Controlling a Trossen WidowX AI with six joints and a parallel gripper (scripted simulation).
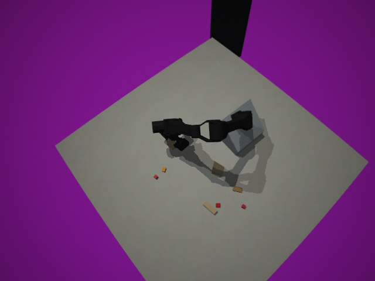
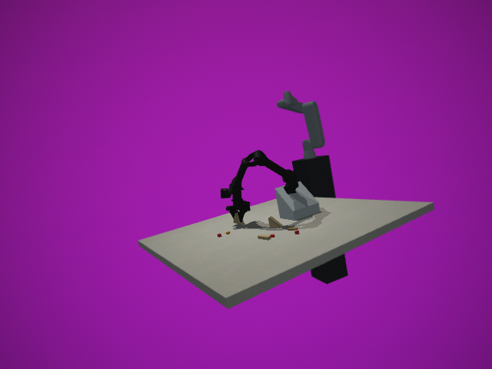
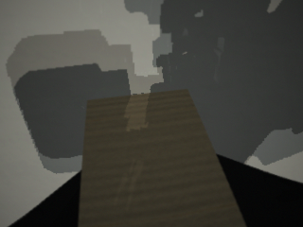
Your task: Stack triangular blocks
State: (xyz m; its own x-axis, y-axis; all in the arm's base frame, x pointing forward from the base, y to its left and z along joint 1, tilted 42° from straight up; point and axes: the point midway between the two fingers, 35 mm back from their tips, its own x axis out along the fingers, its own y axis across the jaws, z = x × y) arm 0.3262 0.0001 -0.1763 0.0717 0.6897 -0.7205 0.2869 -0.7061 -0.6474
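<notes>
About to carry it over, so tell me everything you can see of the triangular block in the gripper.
The triangular block looks like tan wood with faint grain lines, dim in the arm's shadow. The black gripper is shut on it. In the exterior view it hangs point-up, just above the table; whether it touches is unclear. The other block lies apart, nearer the base.

My arm (image 2: 265,160) rises from its base, bends sharply at the elbow, and descends steeply toward the worktop (image 1: 127,127). My wrist points nearly straight down. My tool (image 2: 238,216) is closed on a triangular block (image 3: 151,165), with the fingers stopped partway against its sides. In the wrist view, my dark fingers flank the lower edges of the frame, one on each side. In the top view, my forearm extends away from the base.
</notes>
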